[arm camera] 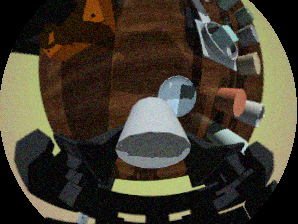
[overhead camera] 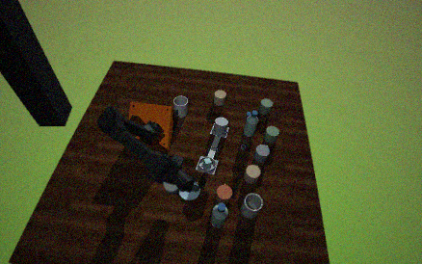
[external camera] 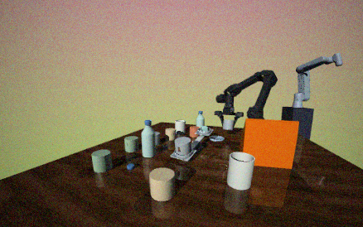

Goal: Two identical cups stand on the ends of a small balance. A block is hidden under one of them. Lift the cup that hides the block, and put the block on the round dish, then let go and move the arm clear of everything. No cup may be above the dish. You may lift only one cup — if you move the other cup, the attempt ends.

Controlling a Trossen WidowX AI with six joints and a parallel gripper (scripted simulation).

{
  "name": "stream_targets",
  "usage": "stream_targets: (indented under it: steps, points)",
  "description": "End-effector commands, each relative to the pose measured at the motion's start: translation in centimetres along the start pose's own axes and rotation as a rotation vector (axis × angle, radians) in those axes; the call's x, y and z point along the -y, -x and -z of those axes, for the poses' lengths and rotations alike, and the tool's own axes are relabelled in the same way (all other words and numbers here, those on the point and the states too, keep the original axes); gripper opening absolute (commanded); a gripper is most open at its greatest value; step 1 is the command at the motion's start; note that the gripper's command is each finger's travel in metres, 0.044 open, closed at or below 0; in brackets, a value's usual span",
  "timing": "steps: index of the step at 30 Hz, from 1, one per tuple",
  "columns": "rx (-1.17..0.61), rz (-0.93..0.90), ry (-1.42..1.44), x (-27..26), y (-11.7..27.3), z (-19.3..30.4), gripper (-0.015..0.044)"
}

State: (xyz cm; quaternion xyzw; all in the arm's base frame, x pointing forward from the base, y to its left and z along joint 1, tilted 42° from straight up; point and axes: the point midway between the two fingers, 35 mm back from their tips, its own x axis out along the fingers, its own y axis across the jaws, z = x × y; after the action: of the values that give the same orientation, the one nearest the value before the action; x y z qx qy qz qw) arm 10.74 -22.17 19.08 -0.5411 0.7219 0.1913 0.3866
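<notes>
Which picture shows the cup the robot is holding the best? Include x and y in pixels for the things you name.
The wrist view: the lifted cup point(overhead camera: 171, 187) point(external camera: 228, 124) point(arm camera: 153, 127) looks biggest there, between the gripper's fingers. The exterior view shows it small, hanging from the gripper point(external camera: 229, 118). The top view shows just part of it beside the dark arm point(overhead camera: 143, 148).

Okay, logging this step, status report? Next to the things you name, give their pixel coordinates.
Jaws point(external camera: 228, 124) shut on grey-white cup point(external camera: 228, 124) point(arm camera: 153, 132), raised. Pale green block point(overhead camera: 207, 162) point(external camera: 205, 128) on balance's uncovered end. Other grey cup point(overhead camera: 221, 124) point(external camera: 182, 146) on opposite end.

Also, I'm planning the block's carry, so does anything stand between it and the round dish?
Nothing visible stands on the table between the block and the round dish; the orange-red cylinder is off to one side. The gripper hangs near the dish, holding a cup.
</notes>
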Motion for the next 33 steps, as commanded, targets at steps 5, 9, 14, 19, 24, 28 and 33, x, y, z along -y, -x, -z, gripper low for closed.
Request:
stream_targets:
  steps: [5,9,14,19,24,28,33]
  points:
    - [-0.045,0.011,0.013,-2.7,-0.5,1.6,0.0]
    - [-0.045,0.01,0.013,-2.6,-1.0,1.6,0.0]
    - [-0.046,0.01,0.013,-2.6,-3.1,1.7,0.0]
    - [-0.048,0.01,0.014,-2.7,-4.4,1.8,0.0]
    - [-0.048,0.01,0.014,-2.6,-4.6,1.8,0.0]
    - [-0.048,0.01,0.014,-2.6,-5.1,1.8,0.0]
    - [-0.048,0.01,0.014,-2.6,-5.9,1.9,0.0]
